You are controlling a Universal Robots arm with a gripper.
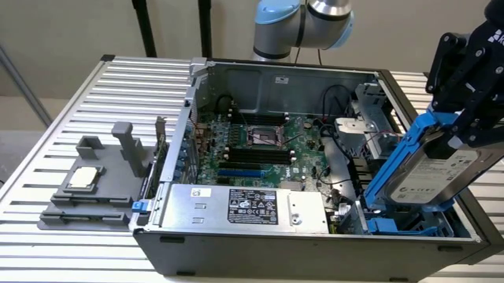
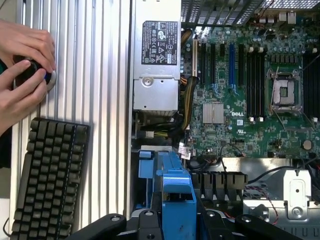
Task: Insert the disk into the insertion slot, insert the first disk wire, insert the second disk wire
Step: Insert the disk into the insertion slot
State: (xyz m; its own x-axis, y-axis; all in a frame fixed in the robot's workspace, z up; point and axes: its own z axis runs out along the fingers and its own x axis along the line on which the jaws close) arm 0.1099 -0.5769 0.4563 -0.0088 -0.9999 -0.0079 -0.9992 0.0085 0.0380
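Keyboard (image 2: 50, 175), motherboard (image 1: 264, 154), silver power-supply box (image 1: 236, 207)

Light is even and diffuse, coming from above, with no hard shadows. The ribbed metal table (image 1: 55, 106) reads bright; in the wrist view its slats are nearly washed out. There is soft glare on the silver power-supply box (image 1: 189, 203) and on the disk (image 1: 437, 177) label. The computer case (image 1: 315, 253) is darker inside, with shade pooling around the motherboard (image 1: 260, 147) and along the near wall.

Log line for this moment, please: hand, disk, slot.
hand: shut on disk | disk: tilted, lower end at slot | slot: disk not yet seated
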